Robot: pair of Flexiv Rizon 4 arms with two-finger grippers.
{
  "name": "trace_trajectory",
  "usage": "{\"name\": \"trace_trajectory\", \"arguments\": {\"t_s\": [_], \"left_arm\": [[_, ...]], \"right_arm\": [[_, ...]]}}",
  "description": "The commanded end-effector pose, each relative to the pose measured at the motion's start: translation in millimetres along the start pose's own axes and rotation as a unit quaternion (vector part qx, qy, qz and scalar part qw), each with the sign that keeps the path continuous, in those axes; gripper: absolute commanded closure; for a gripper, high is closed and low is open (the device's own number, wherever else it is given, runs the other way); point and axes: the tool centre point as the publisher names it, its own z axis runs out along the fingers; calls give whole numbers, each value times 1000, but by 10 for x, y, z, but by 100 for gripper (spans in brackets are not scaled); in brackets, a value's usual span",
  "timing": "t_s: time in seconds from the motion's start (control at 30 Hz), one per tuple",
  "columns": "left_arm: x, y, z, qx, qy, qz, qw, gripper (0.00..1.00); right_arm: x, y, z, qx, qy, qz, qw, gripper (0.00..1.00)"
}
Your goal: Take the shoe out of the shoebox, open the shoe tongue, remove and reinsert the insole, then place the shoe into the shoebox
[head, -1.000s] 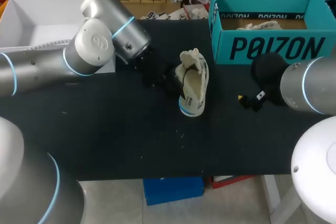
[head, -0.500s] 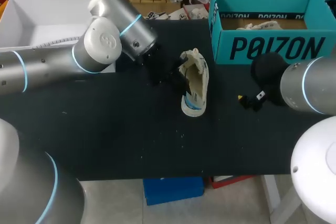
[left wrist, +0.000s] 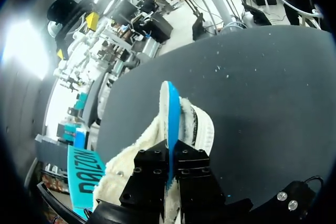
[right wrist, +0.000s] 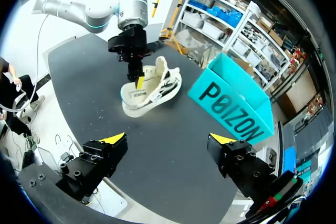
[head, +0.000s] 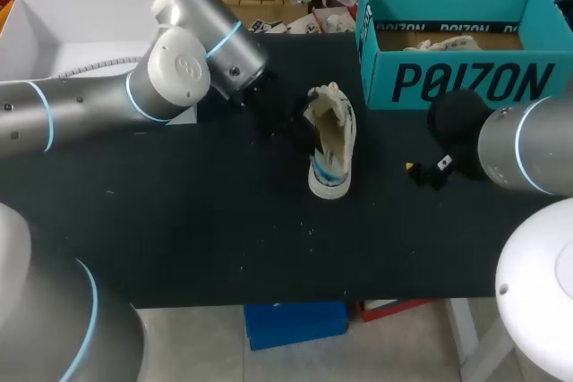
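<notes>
Our L gripper [left wrist: 169,153] is clamped on the blue insole [left wrist: 169,111] edge. Shoe [head: 329,145] has rolled more upright on the table [head: 179,212] beside the shoebox [head: 457,82], so we're prob putting the insole back in. R gripper [right wrist: 169,140] fingers apart, parked.

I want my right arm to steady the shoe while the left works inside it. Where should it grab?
I'd take the shoe at its blue-striped near end, pinching across its width. Come in from the shoebox side: the left hand is clamped on its middle from the other side, and the open right hand faces that flank.
</notes>
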Motion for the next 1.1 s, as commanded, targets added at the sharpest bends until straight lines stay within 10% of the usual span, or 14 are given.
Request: {"name": "trace_trajectory", "arguments": {"t_s": [0.03,0.1,0.3,0.5,0.6,1.0,1.1], "left_arm": [[-17,-4,3,-8,-4,-1,1000,97],[-40,-50,-27,-9,-7,3,1000,43],[-39,-284,-121,0,-16,20,1000,16],[-10,-443,-160,5,-21,29,999,23],[4,-470,-129,10,-21,29,999,51],[22,-429,29,25,-3,26,999,77],[43,-401,41,24,1,23,999,100]], "right_arm": [[4,-9,12,-1,0,0,1000,0],[4,-9,12,-1,0,0,1000,0],[4,-9,12,-1,0,0,1000,0],[4,-9,12,-1,0,0,1000,0],[4,-9,12,-1,0,0,1000,0],[4,-9,12,-1,0,0,1000,0],[4,-9,12,-1,0,0,1000,0]]}}
